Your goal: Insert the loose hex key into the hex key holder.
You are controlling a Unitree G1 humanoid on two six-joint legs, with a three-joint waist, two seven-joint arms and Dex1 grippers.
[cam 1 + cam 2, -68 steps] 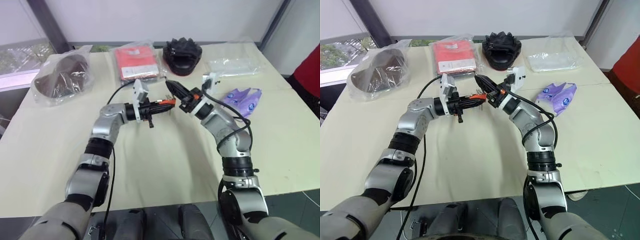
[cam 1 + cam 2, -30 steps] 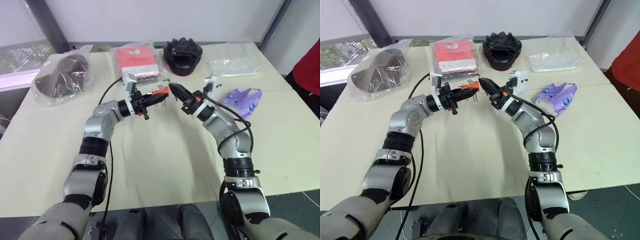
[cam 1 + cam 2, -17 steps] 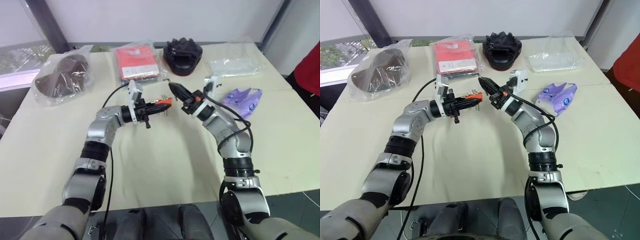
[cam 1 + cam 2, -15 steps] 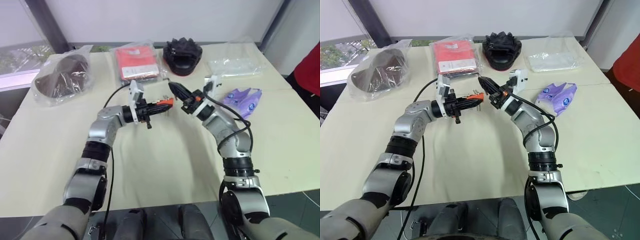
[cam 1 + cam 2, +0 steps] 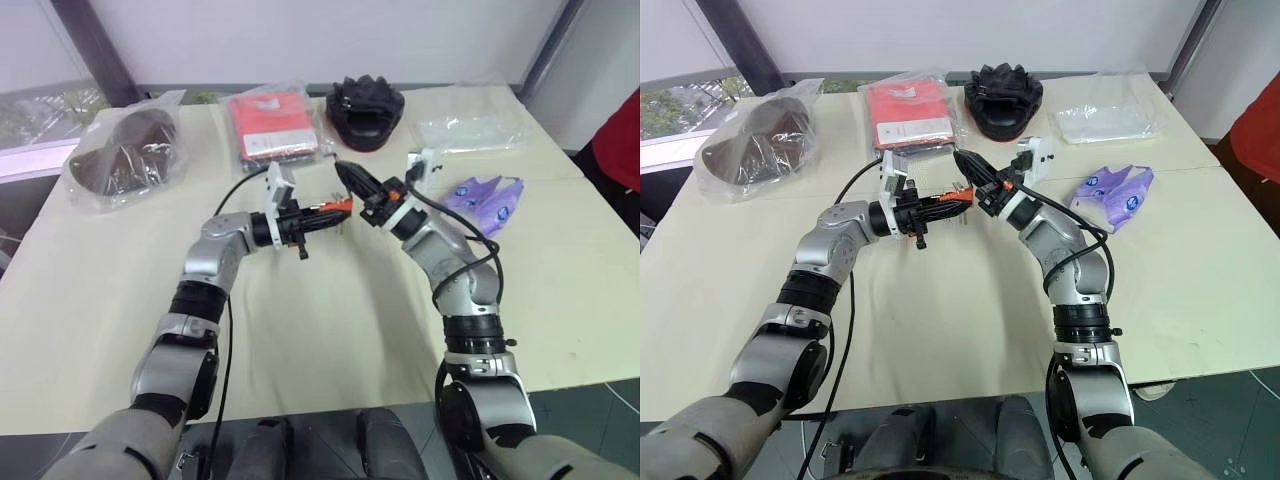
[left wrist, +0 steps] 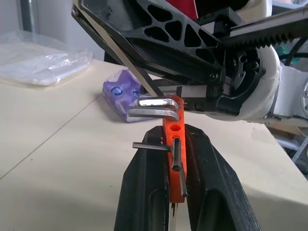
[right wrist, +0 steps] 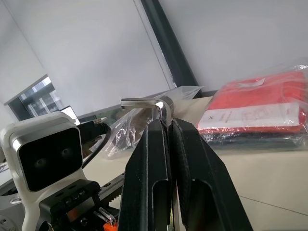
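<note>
My left gripper [image 6: 174, 135] is shut on the orange hex key holder [image 6: 173, 126], held above the table near its middle. Several short metal keys stick out of the block. My right gripper [image 7: 166, 120] is shut on the loose hex key [image 7: 144, 102], whose short bent end pokes out past the fingertips. In the left wrist view the key's long shaft [image 6: 120, 55] slants down along the right gripper's fingers and ends right at the holder's top. I cannot tell whether they touch. In the left eye view the holder [image 5: 341, 207] sits just below and left of the right gripper [image 5: 350, 178].
On the cream table [image 5: 300, 330], along the back, lie a red packet in clear plastic [image 5: 272, 125], a black moulded object [image 5: 366, 108] and a clear bag [image 5: 470, 130]. A bagged brown item [image 5: 125, 150] sits far left. A purple pack [image 5: 485, 195] lies on the right.
My left gripper has the holder in nearly the same place as before. The right gripper has stayed put with the key.
</note>
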